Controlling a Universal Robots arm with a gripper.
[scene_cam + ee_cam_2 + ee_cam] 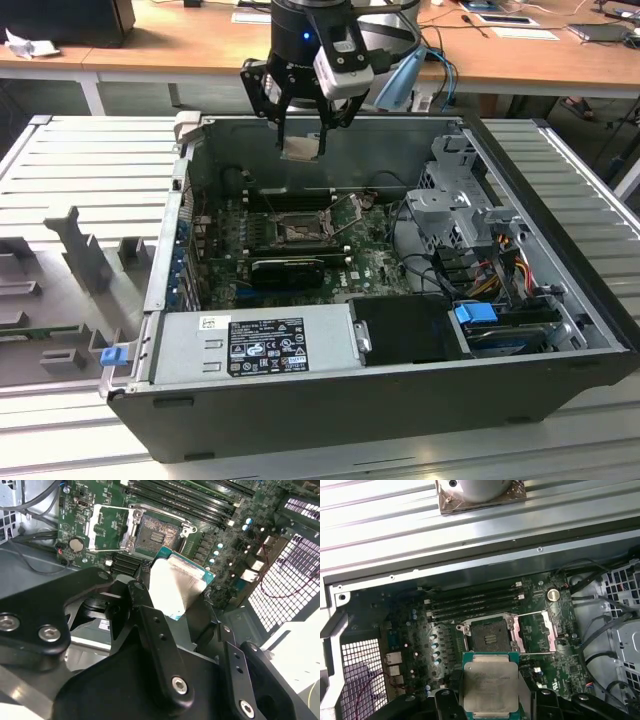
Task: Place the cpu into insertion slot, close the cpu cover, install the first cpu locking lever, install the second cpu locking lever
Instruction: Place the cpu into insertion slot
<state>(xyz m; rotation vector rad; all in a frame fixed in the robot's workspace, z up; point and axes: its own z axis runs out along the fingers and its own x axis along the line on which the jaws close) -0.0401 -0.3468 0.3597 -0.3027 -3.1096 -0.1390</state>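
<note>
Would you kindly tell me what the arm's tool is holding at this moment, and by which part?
The tool holds the small flat square silver-grey cpu, pinched by two opposite edges.

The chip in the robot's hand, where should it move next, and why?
Probably down a little, toward the insertion slot. The hand holds the cpu high above the open computer case, roughly over the slot, which looks empty, with the cpu cover swung open beside it.

cpu (490,687) aloft, insertion slot (489,635) bare — cover (516,632) open
</note>
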